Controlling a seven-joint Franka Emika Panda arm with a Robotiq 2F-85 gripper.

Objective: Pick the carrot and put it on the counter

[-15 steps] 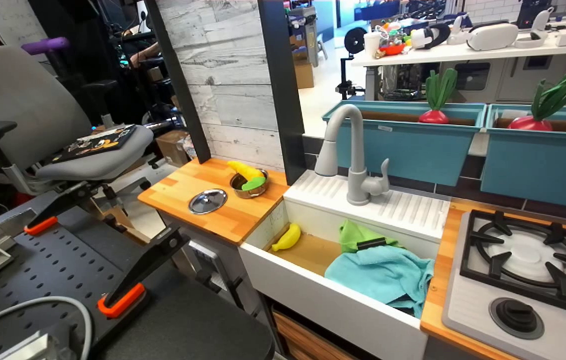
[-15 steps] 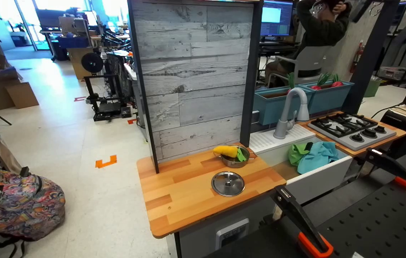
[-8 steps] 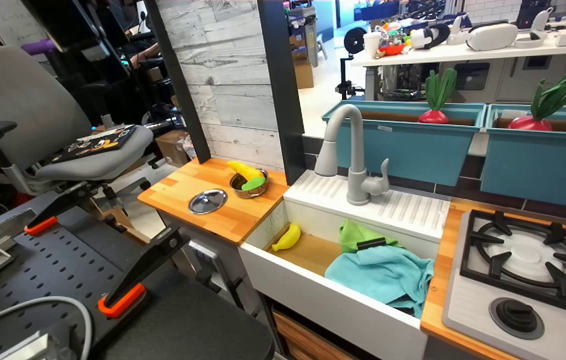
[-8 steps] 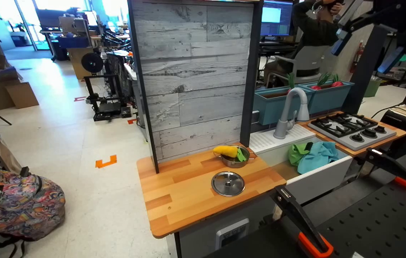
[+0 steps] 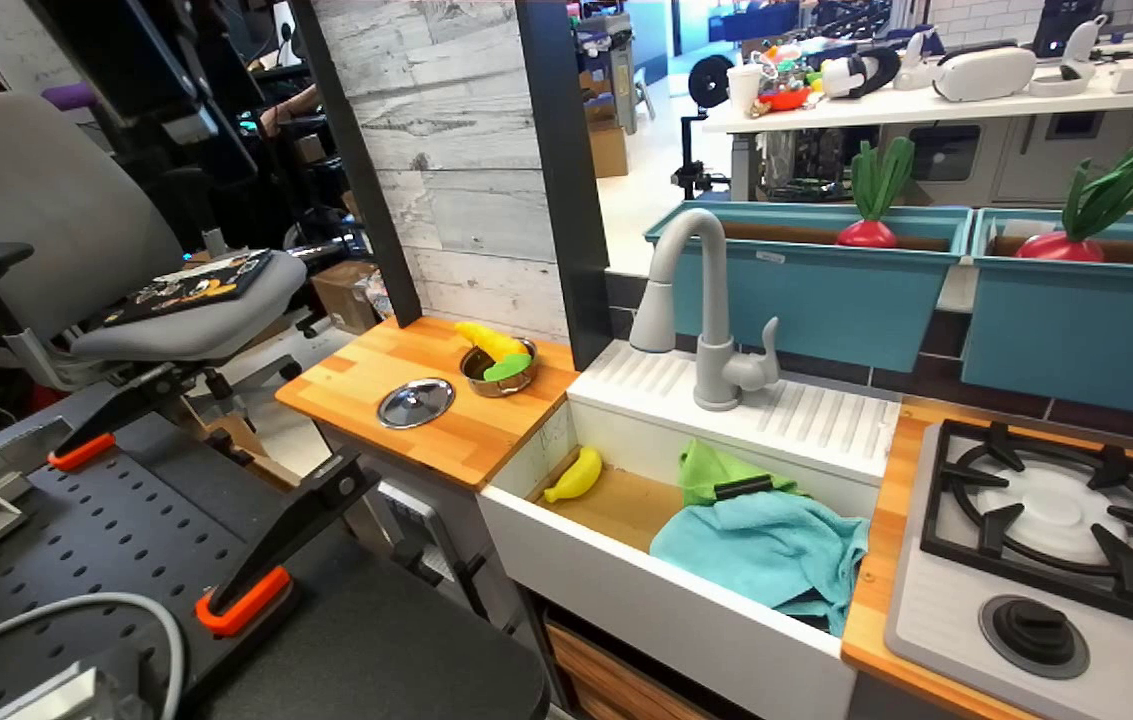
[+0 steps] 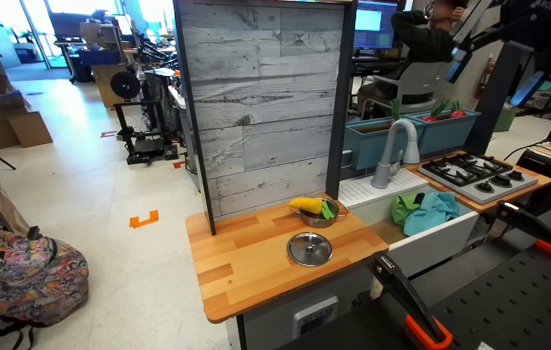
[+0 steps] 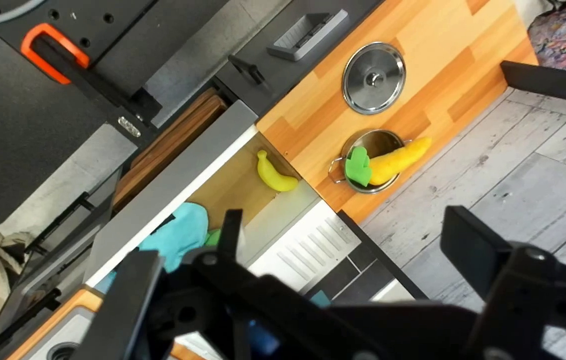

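The carrot (image 7: pixel 396 162) is in the pot (image 7: pixel 378 142), your fingers (image 7: pixel 472 247) are wide apart

In the wrist view, the fingers enter from 6 o'clock with a wide gap between them. In an exterior view you see the fingers (image 6: pixel 457 67) high, toward 2 o'clock from the middle, well apart from the pot.

The carrot lies toward 3 o'clock from the middle of the wrist view. Its green leafy end is in the mouth of the pot, and its yellow-orange body leans across the rim and reaches out toward 2 o'clock. The pot stands on the wooden surface (image 7: pixel 437 45). From the pot, you find the metal lid (image 7: pixel 362 92) at 12 o'clock, lying on the same surface.

At 9 o'clock from the pot is the yellow banana (image 7: pixel 273 175), in the white sink (image 7: pixel 287 212). Near 8 o'clock from the banana you have the blue cloth (image 7: pixel 183 227), with the green cloth (image 7: pixel 211 237) beside it.
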